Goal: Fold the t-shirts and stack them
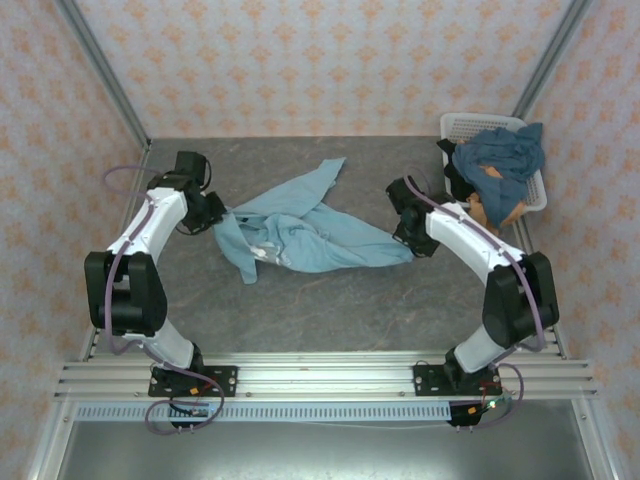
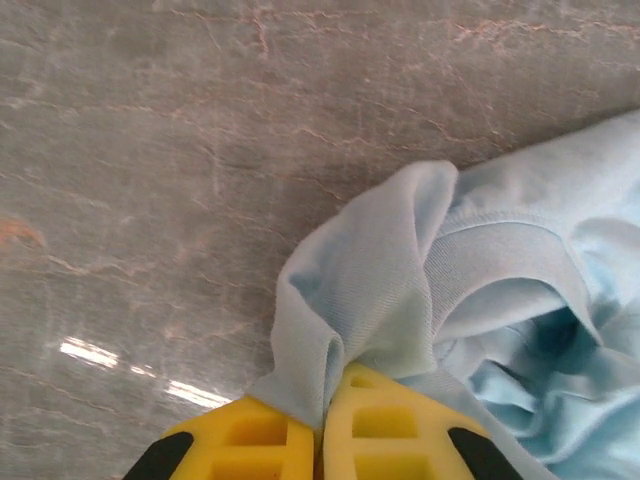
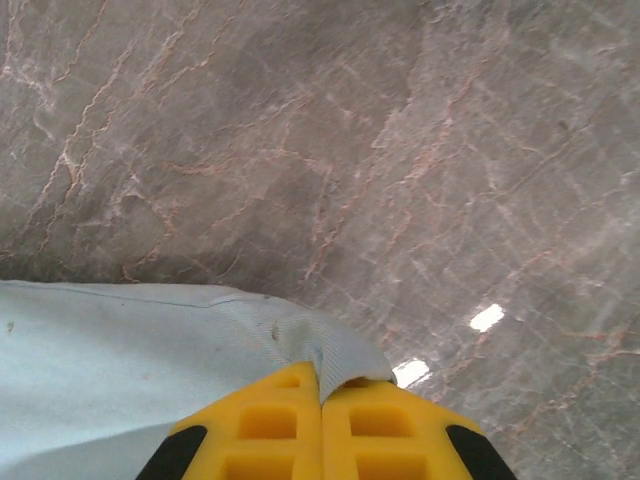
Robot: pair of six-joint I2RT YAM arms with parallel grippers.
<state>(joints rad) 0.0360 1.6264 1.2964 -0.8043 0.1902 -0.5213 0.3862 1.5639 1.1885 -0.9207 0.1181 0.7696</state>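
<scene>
The left end effector (image 2: 325,400) is pinched shut on a bunched fold at the left end of the sky-blue t-shirt (image 1: 300,235). The right end effector (image 3: 322,385) is clamped on a hemmed edge at the shirt's right end. Between them the shirt lies crumpled across the middle of the grey marbled table (image 1: 300,310). At the far right corner, a slate-blue t-shirt (image 1: 500,155) is heaped over an orange-tan t-shirt (image 1: 503,212) in a white lattice basket (image 1: 465,125).

Light: bright, even, from overhead.
Shadows: soft and faint on the bench (image 1: 330,300); deeper inside the folds of the light sky-blue t-shirt (image 2: 560,340).
Glare: small white reflections on the bench in both wrist views.
Focus: stone veins sharp.
</scene>
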